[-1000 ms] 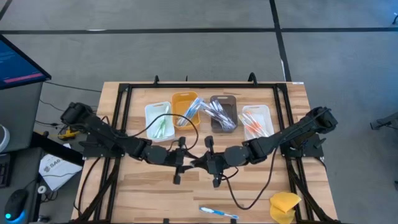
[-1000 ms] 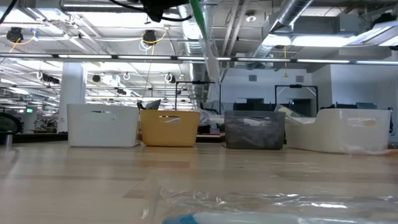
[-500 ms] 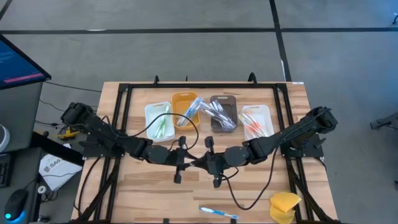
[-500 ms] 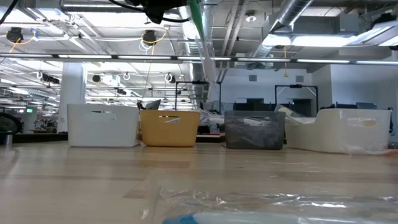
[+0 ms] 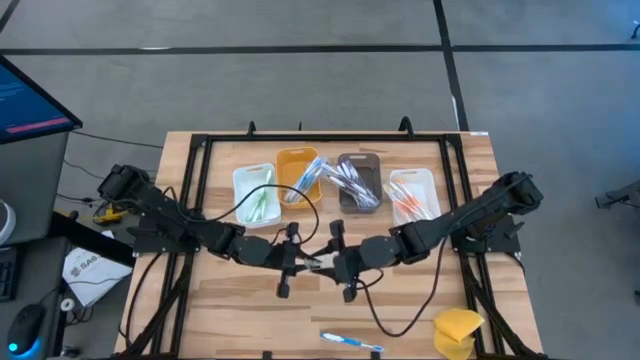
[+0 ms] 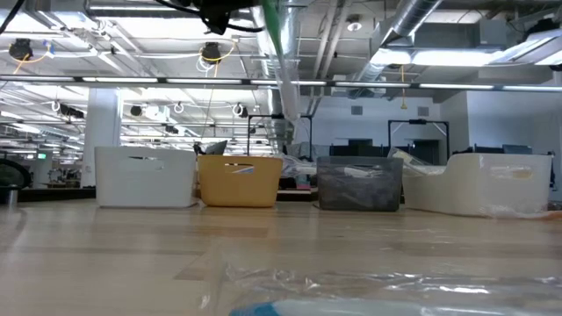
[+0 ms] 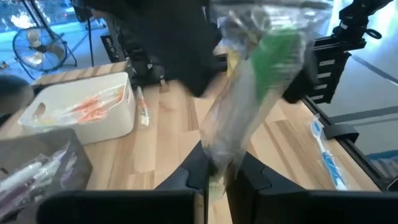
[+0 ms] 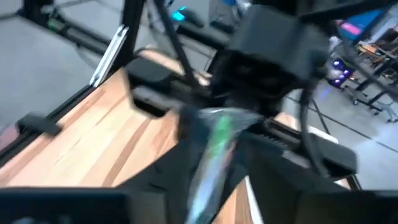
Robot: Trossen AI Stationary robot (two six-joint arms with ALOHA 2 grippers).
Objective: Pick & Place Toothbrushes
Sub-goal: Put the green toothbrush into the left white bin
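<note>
Handover, frame centre | left gripper (image 5: 300, 262) pinched narrow on wrapped green toothbrush (image 7: 249, 93) | right gripper (image 5: 335, 264) fingers parting | advise: right clears fully before left carries to white bin (image 5: 243, 182), centre-left.

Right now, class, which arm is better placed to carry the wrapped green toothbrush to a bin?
Left. The left gripper is shut on the wrapped green toothbrush above mid-table, while the right gripper opposite is open.
</note>
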